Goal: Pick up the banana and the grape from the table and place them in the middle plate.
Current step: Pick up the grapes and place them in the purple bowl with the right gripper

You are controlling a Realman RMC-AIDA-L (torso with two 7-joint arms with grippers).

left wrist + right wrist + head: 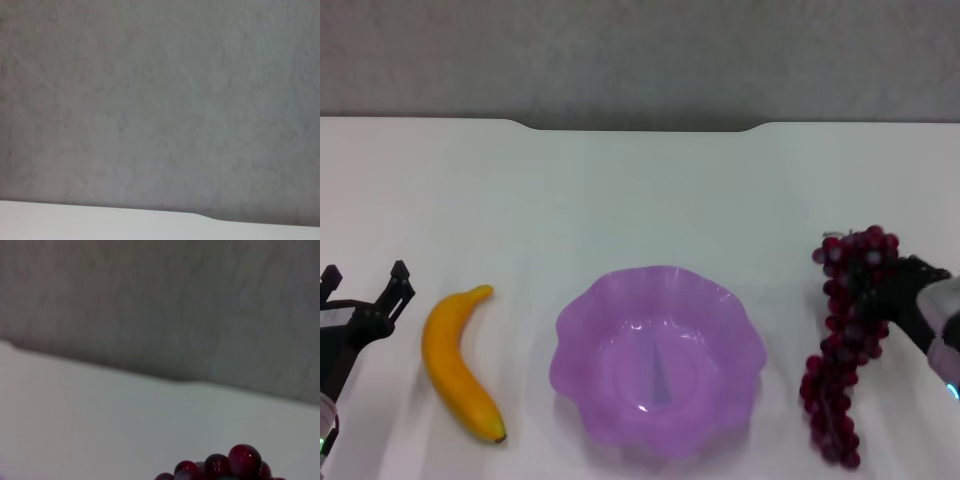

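At the far left, the left gripper (365, 290) sits well above the white table (640, 190), fingers spread, just beside the banana (460, 365). The purple middle plate (582, 330) lies centre, nothing in it. At right, the right gripper (880, 290) reaches into the grape (842, 360) bunch and pinches it.

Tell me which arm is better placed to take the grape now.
The right arm. Its right pincer is already at the grape, on the right of the middle plate. The left pincer is open beside the banana, across the plate.
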